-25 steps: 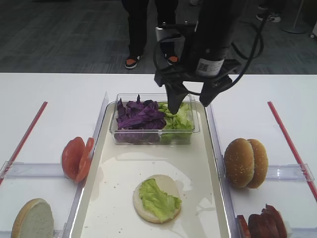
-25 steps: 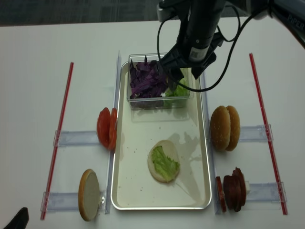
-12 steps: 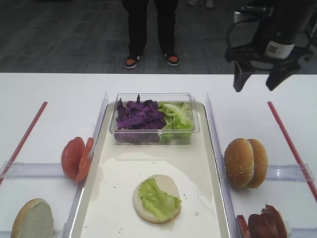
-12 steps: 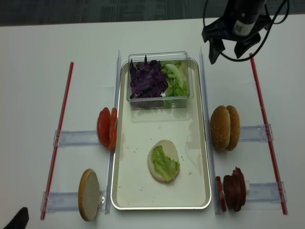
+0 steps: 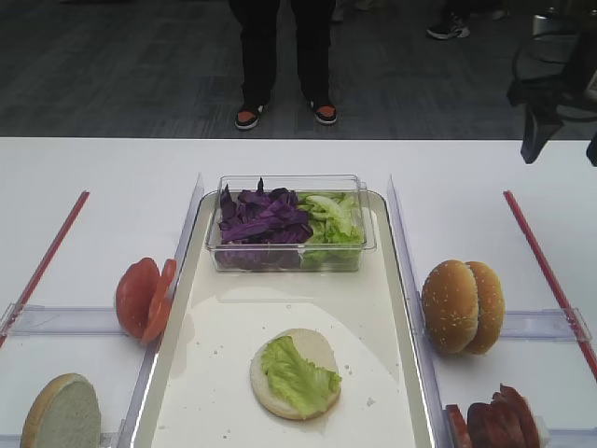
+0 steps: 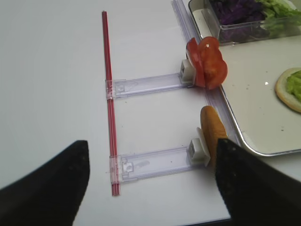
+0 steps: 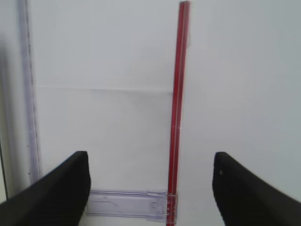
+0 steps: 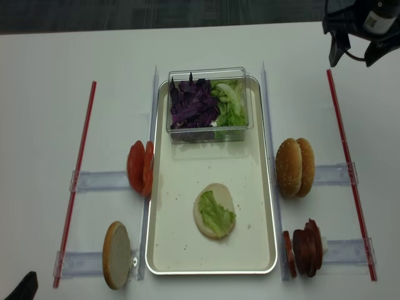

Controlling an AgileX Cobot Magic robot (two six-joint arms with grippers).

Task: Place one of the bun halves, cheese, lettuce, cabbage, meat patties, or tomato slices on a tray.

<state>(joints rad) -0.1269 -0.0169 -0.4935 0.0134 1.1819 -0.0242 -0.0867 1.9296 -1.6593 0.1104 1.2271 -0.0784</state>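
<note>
While right gripper hangs spread and empty over table's far right corner — tray carries bun half topped with lettuce; left gripper spread, empty, well away from tomato slices

The right gripper has swung away from the clear tub of cabbage and lettuce to the far right, above the red strip, jaws spread and empty.
</note>
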